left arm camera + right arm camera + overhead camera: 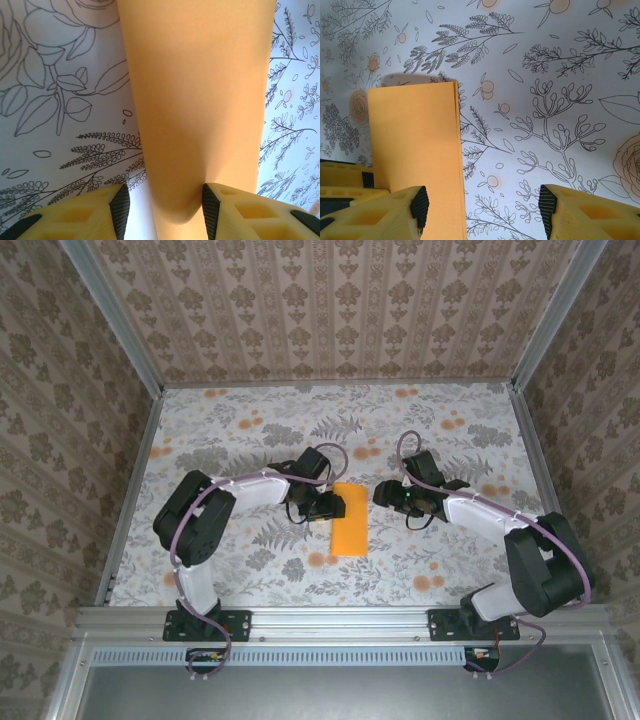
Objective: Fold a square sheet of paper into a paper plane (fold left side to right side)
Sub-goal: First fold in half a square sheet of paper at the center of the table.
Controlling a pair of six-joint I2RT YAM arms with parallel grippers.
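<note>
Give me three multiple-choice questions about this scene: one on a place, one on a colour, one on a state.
1. Where is the paper sheet? A. far-right corner B. between left gripper and right gripper C. on the front rail
2. Its colour? A. blue B. green C. orange
3. The right gripper is: A. open B. shut on the sheet C. shut, empty
Answers: B, it lies on the floral cloth between them; C, bright orange from above; A, its fingers stand wide apart.
</note>
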